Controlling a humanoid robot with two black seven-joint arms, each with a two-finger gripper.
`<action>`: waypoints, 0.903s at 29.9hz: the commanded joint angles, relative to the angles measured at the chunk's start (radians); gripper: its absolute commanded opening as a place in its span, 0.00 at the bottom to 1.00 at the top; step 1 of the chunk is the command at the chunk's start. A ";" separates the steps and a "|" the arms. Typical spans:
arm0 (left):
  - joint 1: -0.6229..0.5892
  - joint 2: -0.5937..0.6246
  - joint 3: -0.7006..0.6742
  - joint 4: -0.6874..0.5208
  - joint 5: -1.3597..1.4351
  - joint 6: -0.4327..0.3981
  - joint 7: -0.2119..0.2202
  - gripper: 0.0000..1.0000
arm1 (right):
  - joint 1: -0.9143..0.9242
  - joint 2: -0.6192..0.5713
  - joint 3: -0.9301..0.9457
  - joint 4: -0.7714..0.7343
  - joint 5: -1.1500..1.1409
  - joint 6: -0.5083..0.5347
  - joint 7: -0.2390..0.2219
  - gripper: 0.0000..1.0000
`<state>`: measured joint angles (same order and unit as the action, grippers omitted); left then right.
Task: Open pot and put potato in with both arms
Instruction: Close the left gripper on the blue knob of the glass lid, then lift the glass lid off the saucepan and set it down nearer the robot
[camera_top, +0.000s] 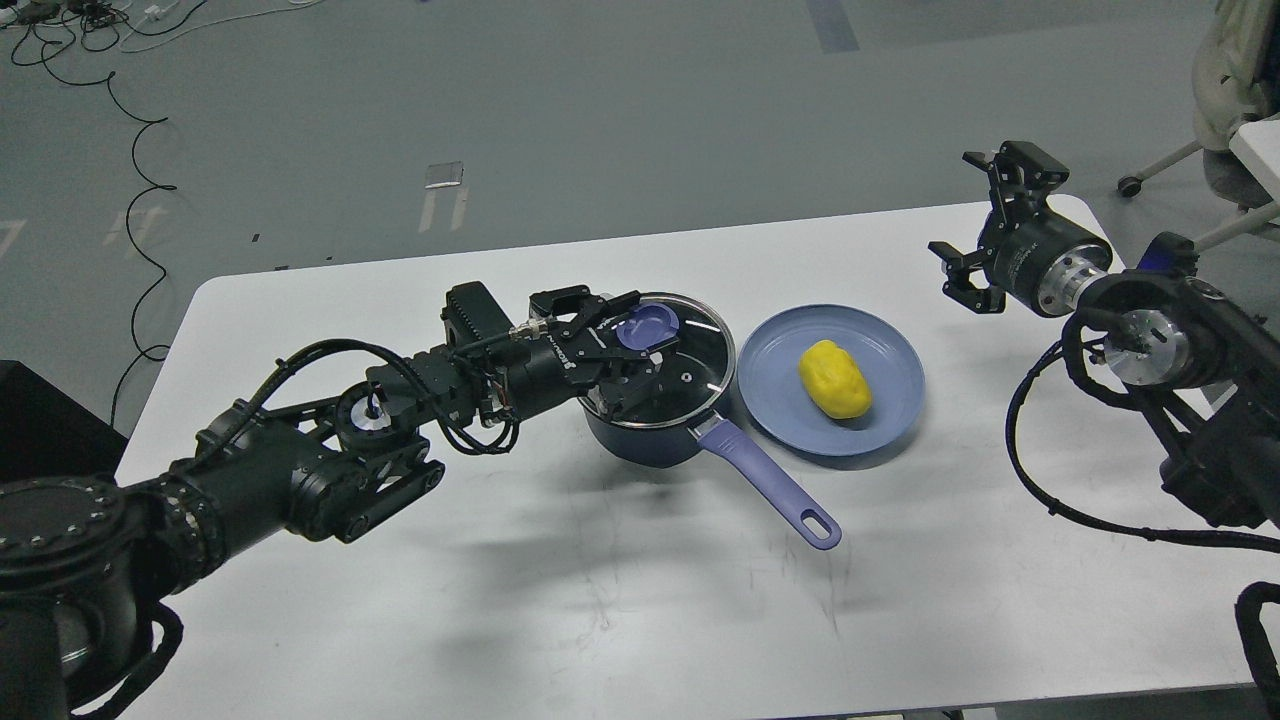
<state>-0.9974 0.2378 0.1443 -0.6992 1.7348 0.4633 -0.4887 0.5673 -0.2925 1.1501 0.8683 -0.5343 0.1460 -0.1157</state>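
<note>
White laminate table (560, 610) on grey floor (600, 110), left gripper (640, 340) fingers straddling purple lid knob (648, 328), glossy navy saucepan (650, 440) beneath, right gripper (975, 225) spread wide, holding nothing, lumpy yellow potato (835, 378) on blue plate (880, 340) to its left.

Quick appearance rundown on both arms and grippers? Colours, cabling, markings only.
Both arms are black and jointed, with silver metal discs at the joints and loose black cables looped alongside. The left gripper is black with angular linkage fingers and small white lettering on its body. The right gripper is black with clawed fingers, behind a silver wrist collar.
</note>
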 joint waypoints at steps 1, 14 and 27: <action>-0.006 -0.002 -0.002 -0.003 0.000 0.000 0.000 0.51 | 0.000 -0.011 -0.019 -0.002 0.000 -0.002 0.004 1.00; -0.072 0.043 -0.003 -0.069 -0.109 -0.009 0.000 0.51 | 0.002 -0.011 -0.027 0.000 0.002 -0.002 0.004 1.00; -0.050 0.323 -0.002 -0.108 -0.135 -0.008 0.000 0.51 | 0.003 -0.011 -0.064 0.001 0.002 -0.002 0.004 1.00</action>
<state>-1.0591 0.5113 0.1429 -0.8110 1.6159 0.4540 -0.4884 0.5690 -0.3043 1.0894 0.8714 -0.5322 0.1443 -0.1119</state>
